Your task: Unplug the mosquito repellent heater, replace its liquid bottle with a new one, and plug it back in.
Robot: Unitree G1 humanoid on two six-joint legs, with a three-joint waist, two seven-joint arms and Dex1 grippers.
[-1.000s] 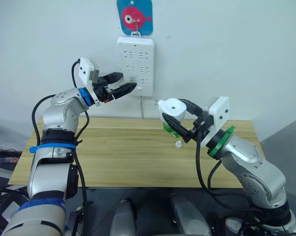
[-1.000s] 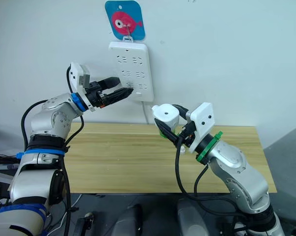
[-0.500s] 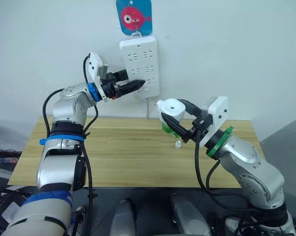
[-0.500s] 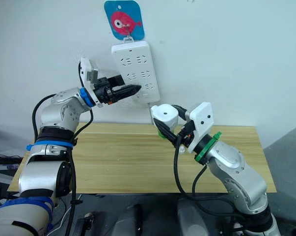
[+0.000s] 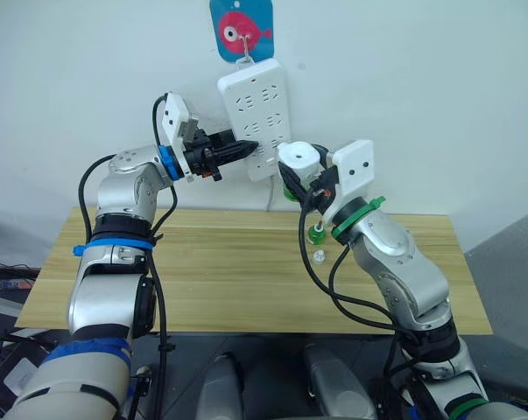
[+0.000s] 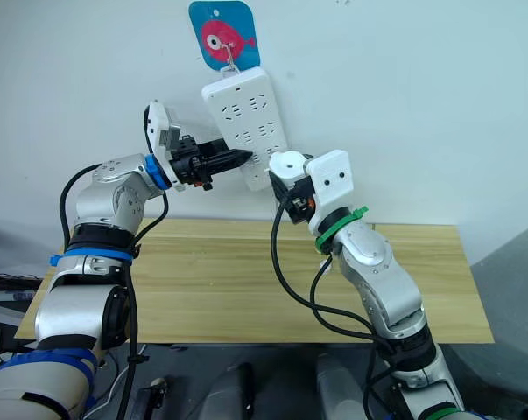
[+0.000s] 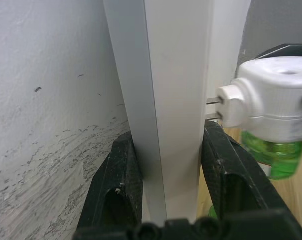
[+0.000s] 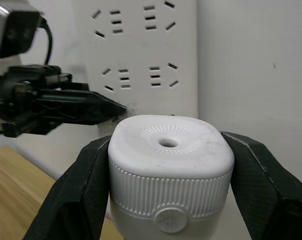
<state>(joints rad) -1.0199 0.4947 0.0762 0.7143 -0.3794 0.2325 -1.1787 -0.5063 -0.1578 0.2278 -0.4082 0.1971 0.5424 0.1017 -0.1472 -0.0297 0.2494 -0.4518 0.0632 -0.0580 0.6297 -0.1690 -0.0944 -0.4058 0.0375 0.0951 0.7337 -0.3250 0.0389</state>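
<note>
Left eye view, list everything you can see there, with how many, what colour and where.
power strip: one, white, hanging tilted on the wall, clamped at its edge by the left end effector
fish hook plaque: one, blue with a red fish, on the wall above the strip
mosquito repellent heater: one, white, green bottle beneath, held beside the strip
small bottle: one, green, on the table
cap: one, clear, on the table
table: one, light wood
left end effector: black, shut on the strip
right end effector: black, gripping the heater
</note>
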